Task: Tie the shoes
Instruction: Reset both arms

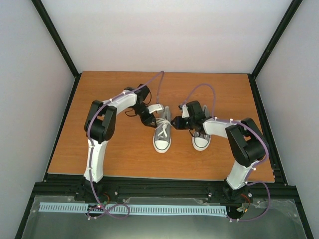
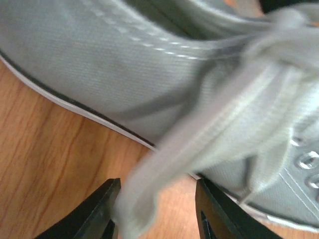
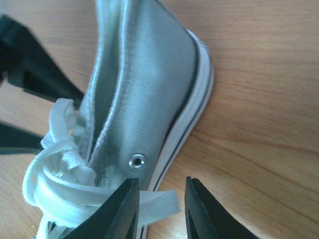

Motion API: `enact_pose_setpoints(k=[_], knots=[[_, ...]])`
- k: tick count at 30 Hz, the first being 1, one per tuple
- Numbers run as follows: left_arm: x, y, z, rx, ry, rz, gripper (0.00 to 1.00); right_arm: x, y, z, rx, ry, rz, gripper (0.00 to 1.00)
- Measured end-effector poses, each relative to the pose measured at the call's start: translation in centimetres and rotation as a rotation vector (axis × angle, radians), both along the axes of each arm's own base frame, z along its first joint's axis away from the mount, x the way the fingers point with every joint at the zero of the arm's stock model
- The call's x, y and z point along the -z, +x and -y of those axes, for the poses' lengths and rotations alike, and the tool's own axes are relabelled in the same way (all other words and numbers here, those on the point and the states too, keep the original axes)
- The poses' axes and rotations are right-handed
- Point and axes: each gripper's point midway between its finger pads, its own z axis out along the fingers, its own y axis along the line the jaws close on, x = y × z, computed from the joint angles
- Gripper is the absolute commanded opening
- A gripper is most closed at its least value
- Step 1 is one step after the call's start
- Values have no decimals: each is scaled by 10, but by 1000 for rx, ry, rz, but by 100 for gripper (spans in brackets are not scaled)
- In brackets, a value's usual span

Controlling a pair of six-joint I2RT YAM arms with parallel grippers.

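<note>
The shoes (image 1: 162, 135) stand mid-frame on the table (image 1: 124, 160), toes toward the bottom edge. At the left-hand one, the left gripper (image 2: 158, 199) is parted, a lace (image 2: 239, 114) loose between its fingers. The right gripper (image 3: 162, 181) is narrowly parted around a lace end (image 3: 163, 204), not pinching. Best to close squarely on each strand, then pull evenly outward.

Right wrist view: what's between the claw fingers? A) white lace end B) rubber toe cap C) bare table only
A: a flat white lace end lies across the gap between the right claw's parted fingers, just off the grey sneaker's white sole.
</note>
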Motion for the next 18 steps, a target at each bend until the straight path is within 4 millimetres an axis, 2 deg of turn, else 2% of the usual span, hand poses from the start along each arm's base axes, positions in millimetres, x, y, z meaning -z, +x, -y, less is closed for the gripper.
enact_pose_setpoints(k=[3,6,15,18], knots=[[-11,-1,-4,-5,0,21,55,2,0,8,16,-30,-4,49],[-26,2,-6,-9,0,64,60,-4,-1,21,48,-51,6,56],[-66,1,-16,0,-10,138,65,-68,8,54,133,-53,148,60],[-85,3,-22,-22,-38,161,69,-82,15,77,190,-58,176,66]])
